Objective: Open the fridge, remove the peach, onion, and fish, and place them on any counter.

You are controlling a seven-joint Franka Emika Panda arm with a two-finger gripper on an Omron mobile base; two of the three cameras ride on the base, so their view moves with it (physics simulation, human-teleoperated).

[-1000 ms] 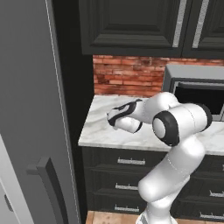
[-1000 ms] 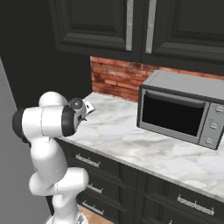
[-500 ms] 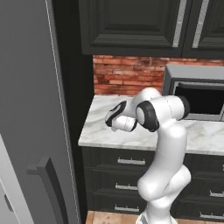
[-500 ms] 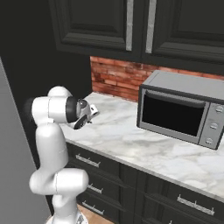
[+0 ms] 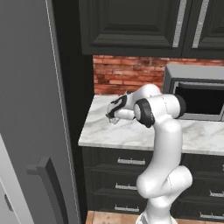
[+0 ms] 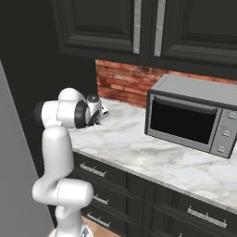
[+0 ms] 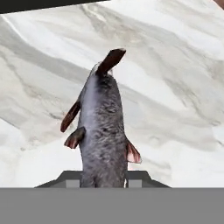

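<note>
Fish (image 7: 101,127) is the thing to watch here, and it's clamped in the pincer, hanging over the bench rather than lying on it as far as I can tell.

Left base view: the pincer (image 5: 113,114) sits over the near-left corner of the marbled bench (image 5: 131,135), just past the fridge (image 5: 30,109) door that fills the left side. You can only make out a dark bit at the tip, so the fish itself is hard to read from here.

Right base view: the pincer (image 6: 102,111) is low over the bench (image 6: 139,143), well apart from the microwave (image 6: 194,118).

Hand view: the fish's long axis runs straight out from the pincer, tail end away and the body pinched between the well-parted jaws at the bottom. The bench (image 7: 175,87) lies right behind it. My guess is the next move is just going down a touch and letting go.
</note>
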